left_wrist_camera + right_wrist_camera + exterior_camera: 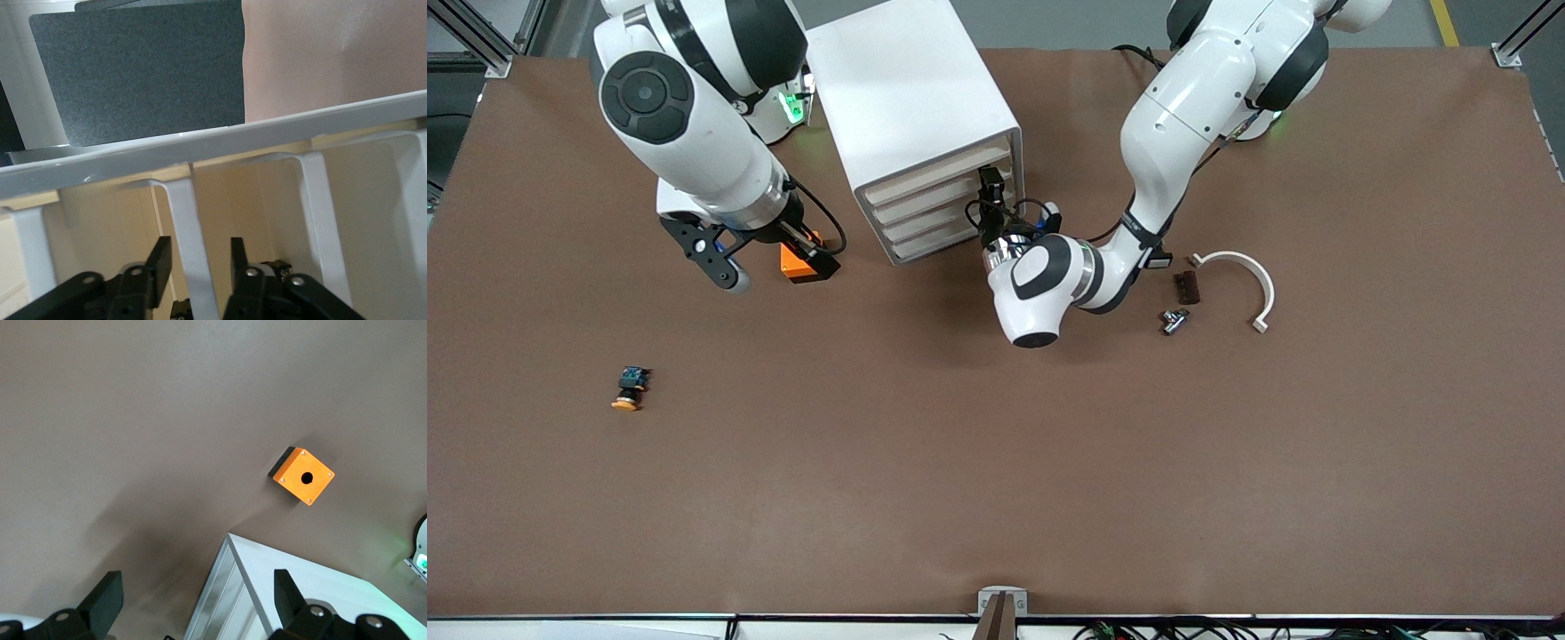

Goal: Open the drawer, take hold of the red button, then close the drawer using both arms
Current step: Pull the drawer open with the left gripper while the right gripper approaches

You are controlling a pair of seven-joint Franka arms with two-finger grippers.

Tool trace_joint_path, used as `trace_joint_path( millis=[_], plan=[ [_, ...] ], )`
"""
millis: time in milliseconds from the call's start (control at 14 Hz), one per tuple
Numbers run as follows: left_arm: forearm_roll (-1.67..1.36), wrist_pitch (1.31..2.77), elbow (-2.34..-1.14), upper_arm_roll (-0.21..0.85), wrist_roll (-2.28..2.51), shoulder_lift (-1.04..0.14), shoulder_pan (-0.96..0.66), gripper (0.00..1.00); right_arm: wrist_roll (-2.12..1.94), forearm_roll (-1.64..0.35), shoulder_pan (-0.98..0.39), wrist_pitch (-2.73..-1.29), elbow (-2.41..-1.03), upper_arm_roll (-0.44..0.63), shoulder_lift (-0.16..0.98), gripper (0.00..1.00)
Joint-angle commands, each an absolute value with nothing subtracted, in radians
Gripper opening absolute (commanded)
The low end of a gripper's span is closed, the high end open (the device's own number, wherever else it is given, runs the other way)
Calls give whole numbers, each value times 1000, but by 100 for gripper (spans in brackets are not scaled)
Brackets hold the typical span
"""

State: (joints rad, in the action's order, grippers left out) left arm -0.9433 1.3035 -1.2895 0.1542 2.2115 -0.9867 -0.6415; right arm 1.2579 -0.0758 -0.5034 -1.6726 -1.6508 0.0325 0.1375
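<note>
The white drawer cabinet stands at the table's robot side, and its drawers all look shut. My left gripper is at the drawer fronts. In the left wrist view it is open, with its fingers either side of a white handle bar and a gap on each side. My right gripper hangs open and empty over the table beside an orange box. In the right wrist view it is over the cabinet's edge. The red-capped button is hidden.
An orange-yellow-capped button lies toward the right arm's end, nearer the front camera. The orange box also shows in the right wrist view. A white curved piece, a dark block and a small metal part lie beside the left arm.
</note>
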Motion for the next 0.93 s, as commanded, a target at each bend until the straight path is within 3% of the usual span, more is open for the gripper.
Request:
trace_joint_path(
  millis=[0,427,854],
  plan=[
    [-956,1307,-1278,152,2201,-1002,-655,32,1308,-84,-532,-1697,-1661,40,140,100],
    [-953,1354,-1278,137,2207,-1008,-635,10,1328,-81,-551,-1701,-1655,40,152,100],
    [-965,1356,-1278,138,2207,-1008,-608,7,1387,-81,-577,-1726,-1655,40,170,100]
  ],
)
